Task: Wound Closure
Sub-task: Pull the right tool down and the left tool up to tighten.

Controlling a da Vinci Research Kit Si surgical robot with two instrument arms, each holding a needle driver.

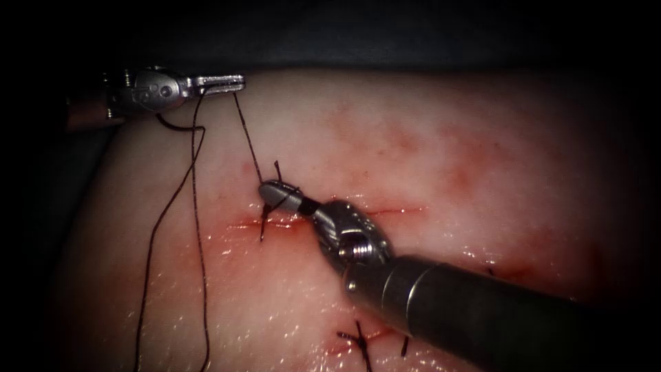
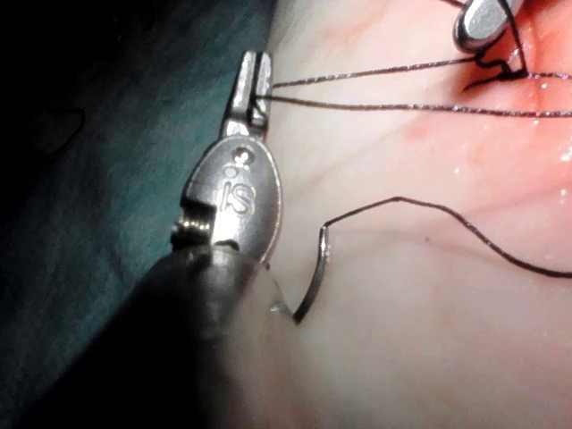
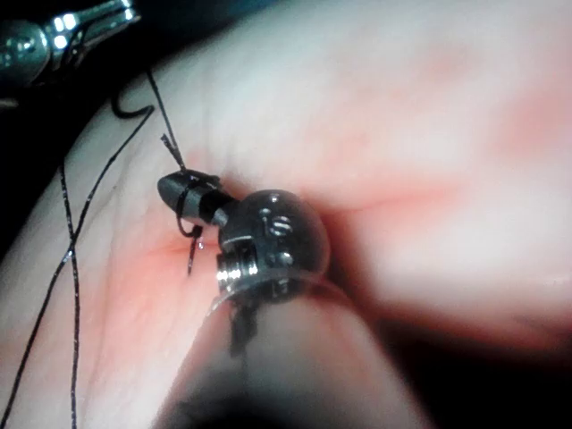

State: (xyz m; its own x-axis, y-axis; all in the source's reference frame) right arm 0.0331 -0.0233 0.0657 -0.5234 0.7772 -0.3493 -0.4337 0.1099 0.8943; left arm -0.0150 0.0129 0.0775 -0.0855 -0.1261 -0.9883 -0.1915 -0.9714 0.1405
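Left jaws (image 1: 231, 84) pinch thread (image 1: 197, 207); right jaws (image 1: 274, 193) closed, thread looped round; needle (image 2: 315, 284) lies loose, part hidden

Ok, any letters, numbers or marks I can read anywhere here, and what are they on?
"IS": stamped on the metal head of the left pincer, read in the left wrist view; small dots sit above the letters.
Right pincer: the same "IS" on its head, seen in the right wrist view.
Tissue and thread: no writing.

A teal-green drape (image 2: 107, 179) lies beside and beyond the pork.
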